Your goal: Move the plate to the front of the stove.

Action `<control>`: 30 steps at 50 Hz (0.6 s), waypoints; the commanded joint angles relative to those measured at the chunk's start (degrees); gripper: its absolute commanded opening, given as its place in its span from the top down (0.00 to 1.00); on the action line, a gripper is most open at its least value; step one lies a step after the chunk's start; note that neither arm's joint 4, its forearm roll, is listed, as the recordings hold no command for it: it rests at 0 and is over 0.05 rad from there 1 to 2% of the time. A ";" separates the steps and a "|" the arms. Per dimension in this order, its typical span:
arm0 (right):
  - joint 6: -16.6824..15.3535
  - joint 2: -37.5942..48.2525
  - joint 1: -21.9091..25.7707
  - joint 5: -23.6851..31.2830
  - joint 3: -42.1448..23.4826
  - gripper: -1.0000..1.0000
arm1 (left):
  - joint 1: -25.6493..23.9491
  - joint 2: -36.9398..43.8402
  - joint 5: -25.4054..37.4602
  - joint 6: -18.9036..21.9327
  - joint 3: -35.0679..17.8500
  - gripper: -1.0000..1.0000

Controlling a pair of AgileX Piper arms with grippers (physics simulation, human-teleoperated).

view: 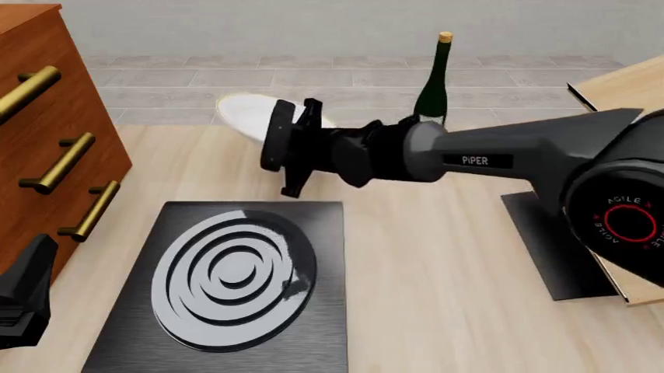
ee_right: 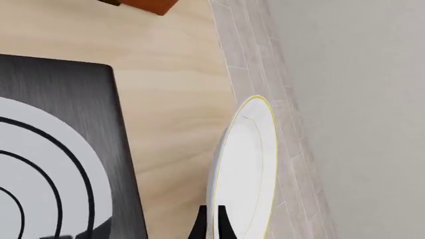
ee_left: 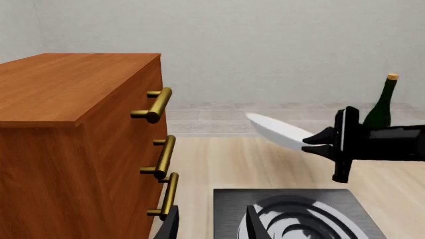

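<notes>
**Supervisor:** Report the state of the right gripper and where the plate is.

**Operator:** I have the right gripper (view: 294, 149) clamped on the near edge of the plate (view: 249, 115). The plate is lifted off the table (view: 446, 264) and tilted, beyond the far edge of the stove (view: 233, 287) in the front view. In the left wrist view I see the plate (ee_left: 279, 130) held in the air with the fingers (ee_left: 320, 143) pinching its rim. In the right wrist view the gold rim is visible and the plate (ee_right: 244, 169) stands edge-on beside the stove (ee_right: 59, 149).

**Supervisor:** And the left gripper?

**Operator:** The left gripper (view: 23, 299) sits low at the near left, beside the drawer cabinet (view: 47, 132). In its own wrist view the two fingertips (ee_left: 252, 226) stand apart with nothing between them, one over the stove's rings.

**Supervisor:** Other items on the table?

**Operator:** A green bottle (view: 436, 81) stands upright behind the right arm, at the far edge. A plain black slab (view: 550, 249) lies at the right.
</notes>
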 commanded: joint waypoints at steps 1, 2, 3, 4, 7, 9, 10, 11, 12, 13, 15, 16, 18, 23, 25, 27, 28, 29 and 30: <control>1.29 3.83 0.68 3.38 -6.25 1.00 | 0.00 0.00 0.00 0.00 0.00 0.00; 1.34 4.37 0.84 4.17 -7.13 1.00 | 0.00 0.00 0.00 0.00 0.00 0.00; 0.84 5.12 0.69 4.72 -7.90 1.00 | 0.00 0.00 0.00 0.00 0.00 0.00; 1.00 5.53 1.30 5.37 -8.35 1.00 | 0.00 0.00 0.00 0.00 0.00 0.00; -0.89 7.15 0.28 4.69 -8.89 1.00 | 0.00 0.00 0.00 0.00 0.00 0.00; -0.75 7.64 0.41 5.12 -9.39 1.00 | 0.00 0.00 0.00 0.00 0.00 0.00; -0.56 7.86 0.37 5.41 -9.88 1.00 | 0.00 0.00 0.00 0.00 0.00 0.00; -0.53 8.14 0.33 5.72 -10.28 1.00 | 0.00 0.00 0.00 0.00 0.00 0.00; -0.51 8.28 0.11 5.90 -10.60 1.00 | 0.00 0.00 0.00 0.00 0.00 0.00; -0.48 8.40 0.01 6.13 -10.94 1.00 | 0.00 0.00 0.00 0.00 0.00 0.00; -1.14 8.70 -0.27 6.24 -11.06 1.00 | 0.00 0.00 0.00 0.00 0.00 0.00; -0.72 8.74 -0.03 6.72 -11.43 1.00 | 0.00 0.00 0.00 0.00 0.00 0.00; -0.98 9.14 -0.08 7.10 -11.64 1.00 | 0.00 0.00 0.00 0.00 0.00 0.00; -1.47 10.13 -0.12 7.33 -12.23 1.00 | 0.00 0.00 0.00 0.00 0.00 0.00; -1.19 10.64 -0.25 7.94 -13.20 1.00 | 0.00 0.00 0.00 0.00 0.00 0.00; -1.34 10.87 -0.22 8.21 -13.49 1.00 | 0.00 0.00 0.00 0.00 0.00 0.00; -1.32 10.94 -0.25 8.33 -13.73 1.00 | 0.00 0.00 0.00 0.00 0.00 0.00; -1.50 11.07 -0.26 8.46 -13.92 1.00 | 0.00 0.00 0.00 0.00 0.00 0.00; -1.58 11.14 -0.20 8.53 -13.98 1.00 | 0.00 0.00 0.00 0.00 0.00 0.00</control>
